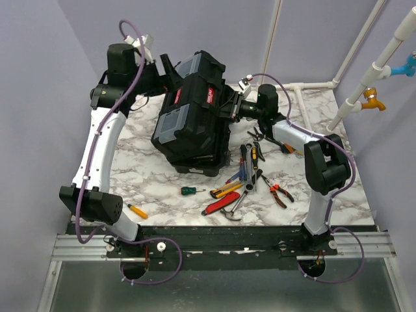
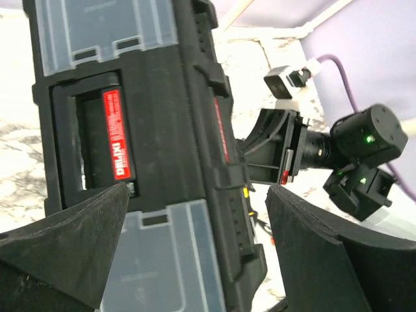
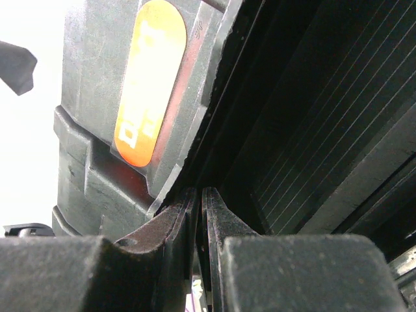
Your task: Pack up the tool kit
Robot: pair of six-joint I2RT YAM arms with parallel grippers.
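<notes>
Counter: marbled top carrying every item noted here.

Toolbox: large, black, upper centre of the top view. Its long axis runs roughly from the top of the frame toward the bottom, leaning slightly left. The lid appears partly open. Its red label sits between two grey compartments.

Left end effector: at the box's upper left end in the top view, jaws wide, holding nothing. In its wrist view the lid fills the upper left of the frame beyond the fingers, long axis running top to bottom.

Right end effector: at the box's right flank, jaws narrow, almost together. The tips sit at the gap between lid and body. Whether they pinch an edge cannot be told.

Hand tools: loose in the lower centre and right, including pliers and a green-handled screwdriver. None are packed.

Judgement: the next move turns on the right tips at that gap. The tools lie nearer the right arm.
</notes>
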